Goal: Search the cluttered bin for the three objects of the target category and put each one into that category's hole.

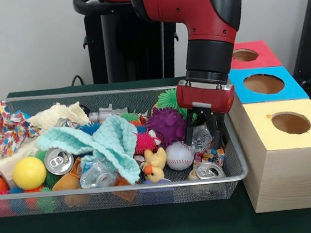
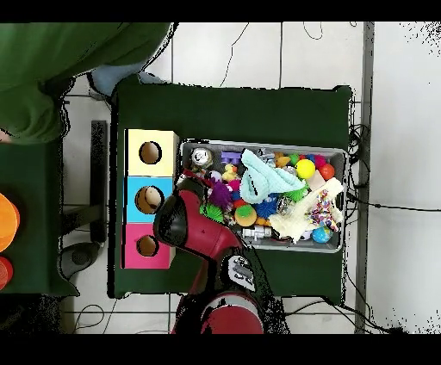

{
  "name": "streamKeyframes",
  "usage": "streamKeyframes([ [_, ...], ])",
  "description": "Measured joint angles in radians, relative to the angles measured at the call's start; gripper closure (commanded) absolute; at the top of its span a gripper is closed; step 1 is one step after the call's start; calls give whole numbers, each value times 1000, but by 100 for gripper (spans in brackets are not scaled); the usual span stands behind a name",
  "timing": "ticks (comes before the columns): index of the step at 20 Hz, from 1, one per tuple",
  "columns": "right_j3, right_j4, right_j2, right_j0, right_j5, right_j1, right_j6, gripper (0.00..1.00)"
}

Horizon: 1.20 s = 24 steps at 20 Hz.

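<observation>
- The confetti cloth (image 1: pixel 11 130) lies at the far end of the wire-mesh bin (image 1: pixel 234 166) from the yellow-topped hole (image 1: pixel 291 123); the front view shows it bunched on top of the pile, with its long axis running roughly from the bin's back rim toward its front.
- The cream knitted cloth (image 1: pixel 61 115) lies just beside it, stretched along the back rim, partly under the mint knitted cloth (image 1: pixel 105 141).
- A second bit of confetti pattern (image 1: pixel 208 156) shows low among the clutter right at the hand (image 1: pixel 206 139), between a crumpled clear wrapper and a silver can (image 1: pixel 208 171). I judge it to be another target cloth, but too little shows to be sure.
- The hand is sunk into the bin's end nearest the boxes, its dark fingers (image 1: pixel 193 132) standing apart around the clear wrapper; whether they grip anything I cannot tell.
- So the coming move likely turns on this: the near scrap is directly below the hand, while the other two cloths lie the bin's whole length away, on the side away from the boxes.
- The yellow-topped box (image 1: pixel 285 164) stands on the bench just beside that same bin end, so a carry from here would be short.
</observation>
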Motion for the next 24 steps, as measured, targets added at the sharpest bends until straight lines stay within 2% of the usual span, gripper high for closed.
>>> streamKeyframes([
  [24, 1, 1, 48, -23, 0, 35, 109, 0],
])
